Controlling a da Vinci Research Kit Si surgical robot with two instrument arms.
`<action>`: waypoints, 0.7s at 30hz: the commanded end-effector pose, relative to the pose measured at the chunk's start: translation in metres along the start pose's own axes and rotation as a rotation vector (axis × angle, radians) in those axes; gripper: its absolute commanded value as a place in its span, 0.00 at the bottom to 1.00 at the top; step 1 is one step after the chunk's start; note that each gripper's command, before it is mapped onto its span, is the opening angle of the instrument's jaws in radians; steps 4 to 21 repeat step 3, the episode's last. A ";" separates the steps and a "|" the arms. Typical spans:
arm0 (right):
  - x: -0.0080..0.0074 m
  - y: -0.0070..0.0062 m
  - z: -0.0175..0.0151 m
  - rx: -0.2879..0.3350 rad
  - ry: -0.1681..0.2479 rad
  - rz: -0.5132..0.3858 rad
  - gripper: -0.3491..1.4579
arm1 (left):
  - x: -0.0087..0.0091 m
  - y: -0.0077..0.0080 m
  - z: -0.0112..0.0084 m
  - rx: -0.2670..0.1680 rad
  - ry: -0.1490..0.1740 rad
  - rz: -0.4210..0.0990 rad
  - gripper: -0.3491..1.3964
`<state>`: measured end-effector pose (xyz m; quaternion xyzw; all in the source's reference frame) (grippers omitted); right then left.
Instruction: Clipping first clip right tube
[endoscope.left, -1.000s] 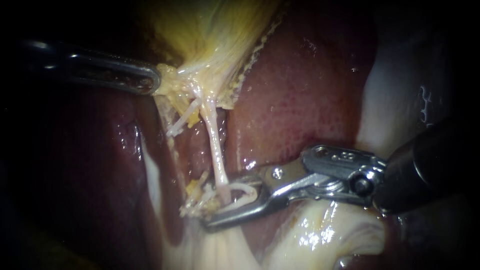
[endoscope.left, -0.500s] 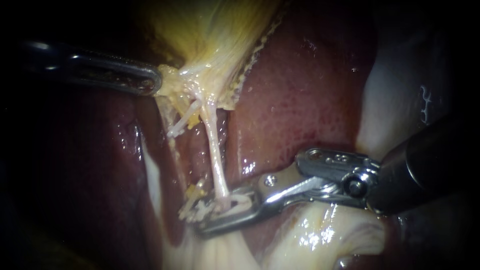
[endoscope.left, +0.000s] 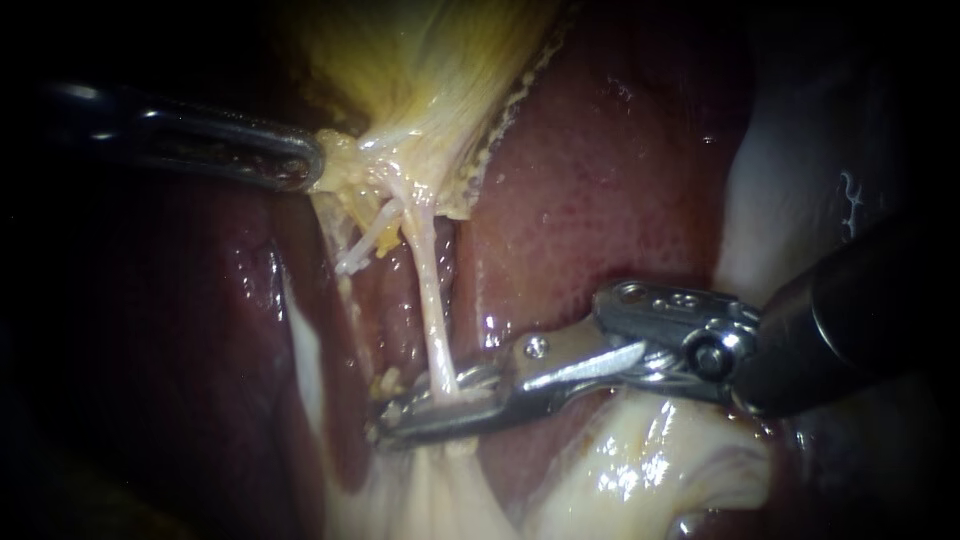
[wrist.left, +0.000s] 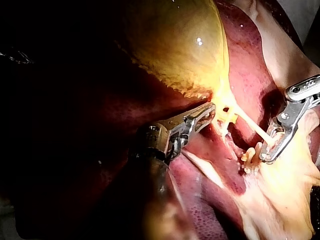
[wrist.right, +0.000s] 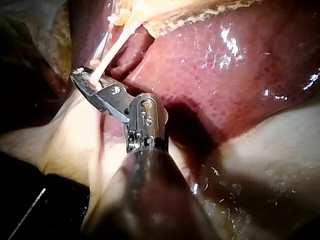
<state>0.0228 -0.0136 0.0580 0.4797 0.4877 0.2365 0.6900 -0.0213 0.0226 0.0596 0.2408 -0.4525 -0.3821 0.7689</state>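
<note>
The right tube (endoscope.left: 428, 300) is stretched away from the gallbladder (endoscope.left: 430, 60). Its end far from the gallbladder is pinched between the jaws of the right instrument (endoscope.left: 440, 398). The gallbladder's edge is held tight in the jaws of the left instrument (endoscope.left: 305, 165).

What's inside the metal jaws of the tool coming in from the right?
A thin pale tube runs down into the right instrument, whose jaws are shut on it. Anything else held inside them is hidden by the metal.
</note>
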 end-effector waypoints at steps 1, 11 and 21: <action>0.0000 0.0000 0.0000 0.000 0.000 0.000 0.00 | 0.0000 0.0000 0.0000 0.000 0.000 0.000 0.00; 0.0000 0.0001 0.0000 0.000 0.000 0.000 0.00 | 0.0000 0.0000 0.0000 0.000 0.000 0.000 0.00; 0.0000 0.0001 0.0000 0.000 0.000 0.000 0.00 | 0.0000 0.0000 0.0000 0.000 0.000 0.000 0.00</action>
